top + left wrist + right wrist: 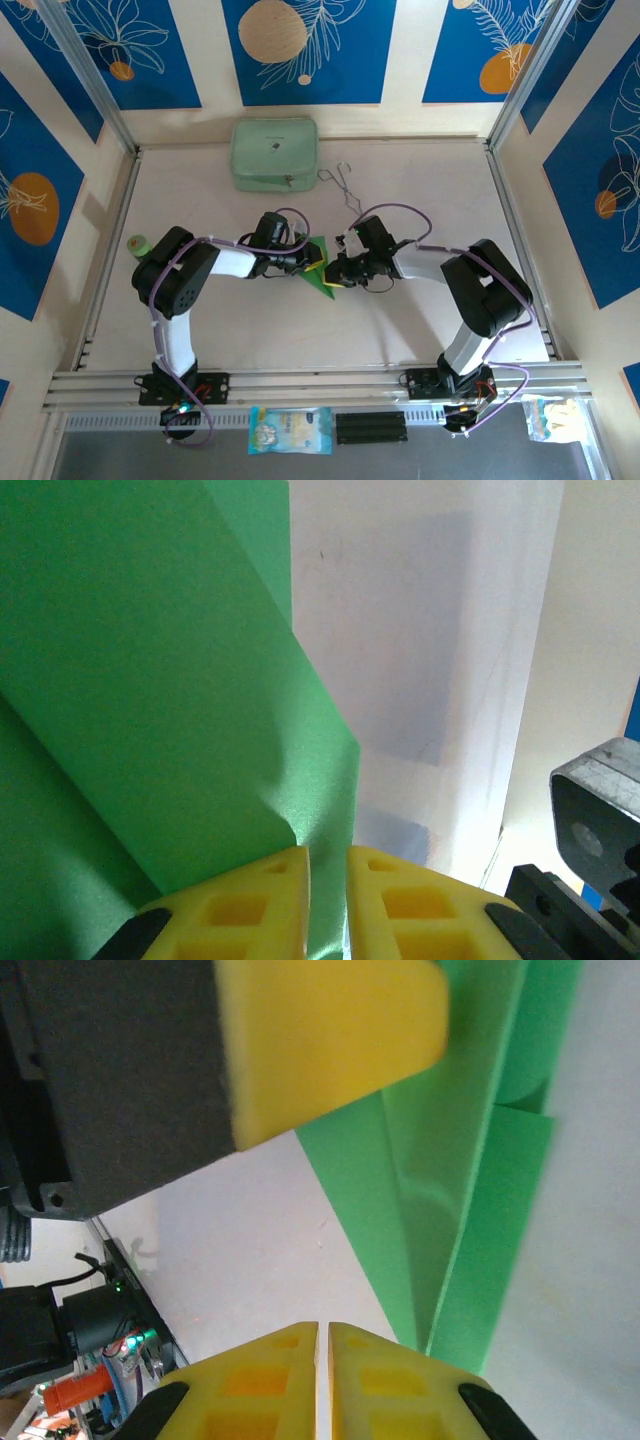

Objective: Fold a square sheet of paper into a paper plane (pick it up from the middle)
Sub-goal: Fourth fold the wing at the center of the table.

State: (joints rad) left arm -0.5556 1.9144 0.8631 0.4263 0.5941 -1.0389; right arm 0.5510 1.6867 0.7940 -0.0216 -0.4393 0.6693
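The bright green sheet of paper (322, 272) is folded into a narrow pointed shape with creases and is held just above mid-table. My left gripper (308, 262) comes at it from the left. In the left wrist view that gripper (328, 855) is shut on a fold of the paper (150, 680), which runs down between the yellow fingers. My right gripper (336, 275) sits just right of the paper. In the right wrist view it (324, 1328) is shut with nothing between its pads, and the creased paper (450, 1160) lies beside it. One left finger (330, 1030) shows above.
A pale mint case (274, 153) stands at the back of the table with thin wire tongs (342, 185) to its right. A small green roll (139, 243) sits at the left edge. A printed packet (290, 430) lies below the front rail.
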